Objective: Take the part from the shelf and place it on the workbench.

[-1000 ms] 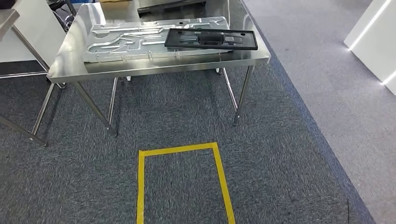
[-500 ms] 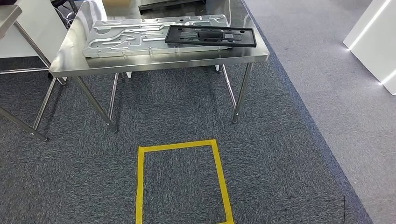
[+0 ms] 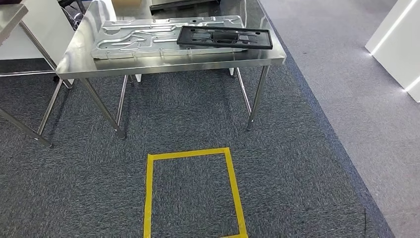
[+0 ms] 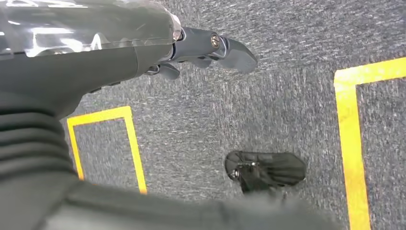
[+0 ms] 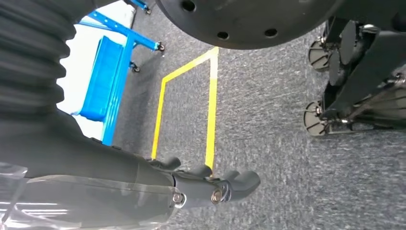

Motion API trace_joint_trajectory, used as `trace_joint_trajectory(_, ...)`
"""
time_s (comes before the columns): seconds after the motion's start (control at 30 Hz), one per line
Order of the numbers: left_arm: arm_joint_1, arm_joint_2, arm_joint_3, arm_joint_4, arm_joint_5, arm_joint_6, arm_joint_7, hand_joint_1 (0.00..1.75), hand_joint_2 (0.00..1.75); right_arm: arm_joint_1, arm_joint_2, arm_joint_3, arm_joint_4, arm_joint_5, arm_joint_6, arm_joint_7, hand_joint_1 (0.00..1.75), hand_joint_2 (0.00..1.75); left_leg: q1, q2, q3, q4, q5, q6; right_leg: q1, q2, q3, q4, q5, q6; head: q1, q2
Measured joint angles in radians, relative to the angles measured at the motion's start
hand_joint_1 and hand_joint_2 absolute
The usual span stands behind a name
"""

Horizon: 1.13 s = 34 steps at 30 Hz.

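Observation:
A black rectangular frame part (image 3: 225, 37) lies flat on the steel workbench (image 3: 168, 64), its left end resting on a large silver stamped plate (image 3: 138, 37). Both arms hang down by my body. My left hand (image 4: 210, 50) hovers above the grey carpet, its fingers loosely extended and nothing in them. Just as empty, my right hand (image 5: 215, 187) hangs over the carpet with its fingers slightly bent and apart.
A yellow tape square (image 3: 190, 191) marks the carpet in front of the workbench. A second steel table (image 3: 10, 15) stands at the left, a white unit (image 3: 396, 44) at the right. A blue shelf cart (image 5: 103, 76) stands beyond another tape square (image 5: 186, 110).
The whole head picture has shifted a little upward, so the camera has moved. The black part and the silver plate lie as before on the workbench.

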Motion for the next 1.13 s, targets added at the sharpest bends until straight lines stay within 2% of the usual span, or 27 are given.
trace_joint_trajectory(0.13,0.001,-0.001,0.006,0.0,0.009,-0.007,0.001,0.0,1.75,0.002,-0.004,0.004,0.0,0.003,0.004,-0.005,0.0,1.75,0.006,-0.002,0.001,-0.004,0.007,-0.01,0.007,0.0,-0.002,0.001,0.004,-0.007,0.0,0.0)
trace_joint_trajectory(0.23,0.007,-0.002,-0.004,-0.001,0.028,-0.014,0.011,0.0,1.75,0.01,-0.011,0.041,-0.005,-0.026,0.0,-0.012,0.0,1.75,0.007,-0.003,0.001,-0.006,0.008,-0.012,0.011,0.0,-0.003,0.001,0.004,-0.008,0.0,0.0)
trace_joint_trajectory(0.37,0.021,-0.004,-0.029,-0.011,0.059,-0.018,0.031,0.0,0.0,0.023,-0.02,0.105,-0.014,-0.093,-0.006,-0.021,0.0,1.75,0.007,-0.003,0.0,-0.006,0.008,-0.012,0.012,0.0,-0.003,0.001,0.004,-0.009,0.0,0.0)
trace_joint_trajectory(0.5,0.025,-0.004,-0.04,-0.015,0.07,-0.019,0.037,0.0,0.0,0.028,-0.023,0.125,-0.018,-0.117,-0.008,-0.024,0.0,1.75,0.007,-0.003,0.0,-0.006,0.008,-0.012,0.011,0.0,-0.003,0.001,0.003,-0.009,0.0,0.0)
trace_joint_trajectory(0.63,0.046,-0.004,-0.105,-0.041,0.126,-0.022,0.075,0.0,0.0,0.052,-0.036,0.247,-0.041,-0.242,-0.012,-0.044,0.0,0.0,0.007,-0.003,-0.001,-0.005,0.007,-0.012,0.011,0.0,-0.003,0.001,0.004,-0.008,0.0,0.0)
trace_joint_trajectory(0.87,0.082,-0.005,-0.211,-0.082,0.207,-0.026,0.129,0.0,0.0,0.089,-0.052,0.437,-0.081,-0.425,-0.019,-0.071,0.0,0.0,0.007,-0.003,-0.001,-0.004,0.007,-0.012,0.01,0.0,-0.003,0.001,0.004,-0.008,0.0,0.0)
trace_joint_trajectory(1.13,0.112,-0.006,-0.308,-0.119,0.278,-0.027,0.175,0.0,0.0,0.121,-0.065,0.605,-0.116,-0.581,-0.029,-0.094,0.0,0.0,0.007,-0.003,-0.001,-0.004,0.007,-0.012,0.01,0.0,-0.003,0.001,0.004,-0.008,0.0,0.0)
